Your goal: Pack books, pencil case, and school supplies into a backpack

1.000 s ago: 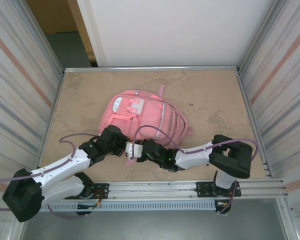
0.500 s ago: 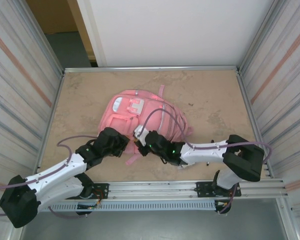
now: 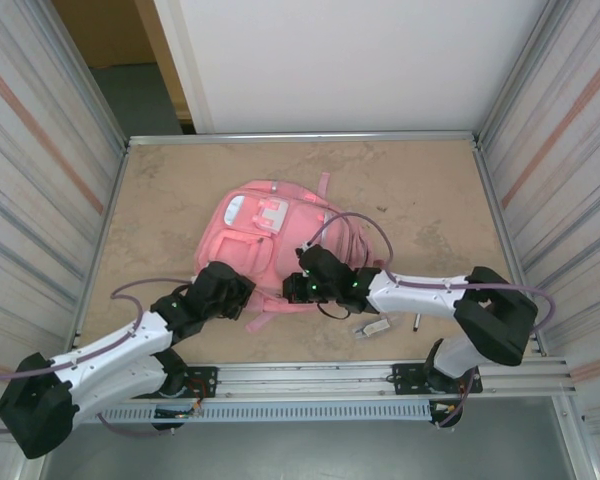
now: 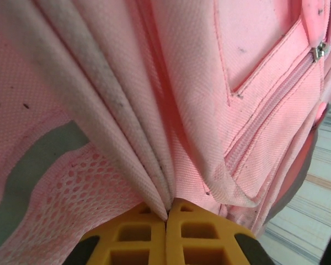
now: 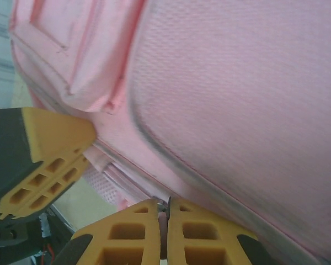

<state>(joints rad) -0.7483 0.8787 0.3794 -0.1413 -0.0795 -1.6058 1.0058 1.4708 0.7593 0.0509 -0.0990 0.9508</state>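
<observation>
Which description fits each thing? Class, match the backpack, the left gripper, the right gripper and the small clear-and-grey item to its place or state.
Things:
1 backpack
2 left gripper
3 right gripper
4 clear-and-grey item

Descriptions:
A loose on the table, near its front edge
B shut on a fold of pink fabric
C pink, lying mid-table
D shut on a zipper pull

Pairs: 1-C; 2-B; 3-D; 4-A
</observation>
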